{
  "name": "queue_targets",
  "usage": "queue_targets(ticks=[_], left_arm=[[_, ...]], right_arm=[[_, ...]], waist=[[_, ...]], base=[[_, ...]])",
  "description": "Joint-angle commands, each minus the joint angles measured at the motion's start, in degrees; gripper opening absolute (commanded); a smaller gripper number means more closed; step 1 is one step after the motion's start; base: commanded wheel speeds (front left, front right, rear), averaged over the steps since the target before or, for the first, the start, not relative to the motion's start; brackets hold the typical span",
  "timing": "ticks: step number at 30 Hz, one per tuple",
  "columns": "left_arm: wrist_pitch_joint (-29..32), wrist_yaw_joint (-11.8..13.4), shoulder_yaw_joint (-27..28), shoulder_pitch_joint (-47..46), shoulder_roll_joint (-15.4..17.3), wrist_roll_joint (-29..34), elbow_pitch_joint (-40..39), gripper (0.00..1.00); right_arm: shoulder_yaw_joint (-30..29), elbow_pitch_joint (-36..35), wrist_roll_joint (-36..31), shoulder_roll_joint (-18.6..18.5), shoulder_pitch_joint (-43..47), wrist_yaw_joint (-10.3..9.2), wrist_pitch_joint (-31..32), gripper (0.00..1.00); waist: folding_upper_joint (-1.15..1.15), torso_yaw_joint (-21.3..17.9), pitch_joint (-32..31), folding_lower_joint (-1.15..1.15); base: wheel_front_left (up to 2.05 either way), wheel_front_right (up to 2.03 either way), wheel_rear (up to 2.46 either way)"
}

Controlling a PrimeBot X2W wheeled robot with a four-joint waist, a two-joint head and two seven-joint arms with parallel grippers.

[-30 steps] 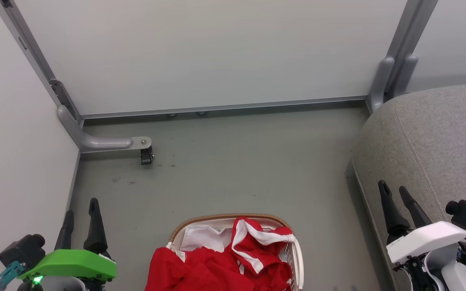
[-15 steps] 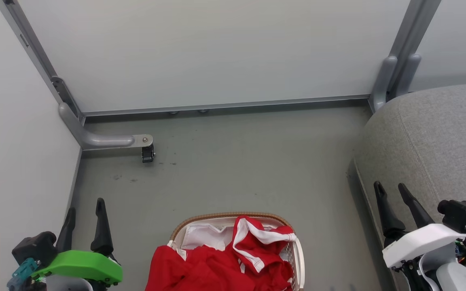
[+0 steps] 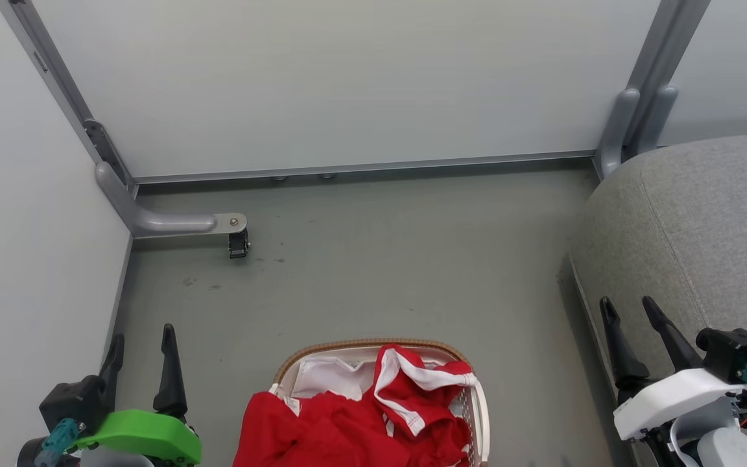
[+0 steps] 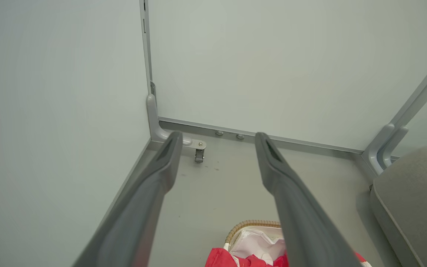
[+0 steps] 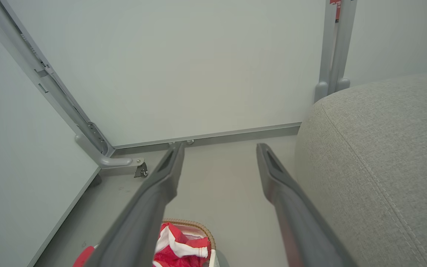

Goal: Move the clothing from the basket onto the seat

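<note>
Presently listed: the clothing (image 3: 347, 428), red with white trim, heaped in the basket (image 3: 373, 343) and spilling over its left rim, a white liner sheet (image 3: 321, 379) showing beneath. Left gripper (image 3: 142, 335) left of the basket, right gripper (image 3: 626, 303) right of it, both apart from it, jaws spread and empty; the seat (image 3: 704, 227) lies beyond the basket's right side. Advised handling: descend mid-heap, pinch a thick red fold, spare the liner, and lift above the rim.

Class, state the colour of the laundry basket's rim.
The basket rim is woven brown, clearest in the head view.
</note>
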Motion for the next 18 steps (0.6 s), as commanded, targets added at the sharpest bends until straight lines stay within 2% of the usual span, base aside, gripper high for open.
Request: queue_targets(ticks=[1, 18], left_arm=[[-0.45, 0.33, -0.04, 0.11, 0.53, 1.42, -0.46, 1.0], [-2.49, 0.39, -0.13, 1.34, 0.72, 9.58, -0.76, 1.0]], right_arm=[[-0.18, -0.47, -1.56, -0.18, 0.07, 0.02, -0.49, 1.0], [-0.1, -0.45, -9.35, 0.16, 0.63, 0.01, -2.52, 1.0]], waist=[[0.0, 0.08, 0.13, 0.0], [0.0, 0.37, 0.12, 0.0]], base=[[0.0, 0.0, 0.0], [0.0, 0.0, 0.0]])
